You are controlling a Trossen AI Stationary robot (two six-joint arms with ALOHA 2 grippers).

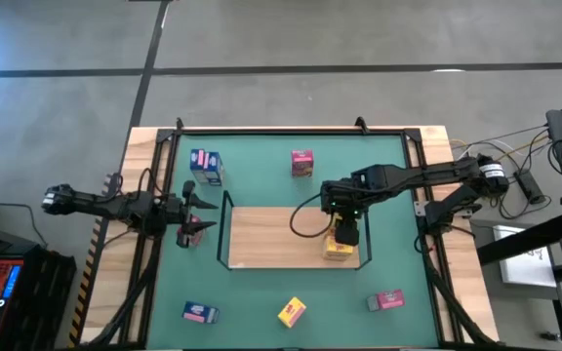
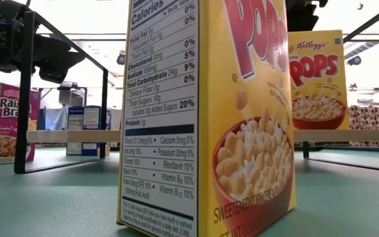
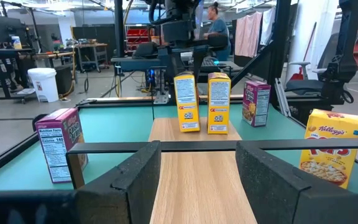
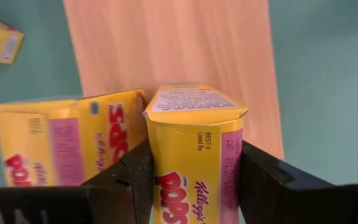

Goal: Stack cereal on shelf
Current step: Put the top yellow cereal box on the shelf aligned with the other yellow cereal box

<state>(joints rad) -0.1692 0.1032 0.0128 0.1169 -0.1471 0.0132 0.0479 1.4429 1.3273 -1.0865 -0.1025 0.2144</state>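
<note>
Nine cereal boxes can be counted from above: three yellow, three pink and three blue. Two of the yellow boxes [image 1: 339,246] stand touching each other on the shelf [image 1: 271,237], near the end on the right arm's side. The third yellow box [image 1: 292,312] sits on the green worktop [image 1: 261,166] on the near side of the shelf, between a flat blue box [image 1: 200,313] and a flat pink box [image 1: 386,300]. Beyond the shelf stand two upright blue boxes [image 1: 206,166] and a pink box [image 1: 302,162].

All the boxes are small rectangular cardboard cartons with glossy printed fronts. The shelf is a flat, pale wood board with visible grain, framed by thin black metal rails.

The right pincer [image 4: 191,180] clenches one upright yellow box between its dark, rough-textured fingers [image 4: 263,177], with the second yellow box tilted against it. The left pincer [image 3: 197,180] hangs released at the shelf's other end, its fingers spread apart with nothing between them.
</note>
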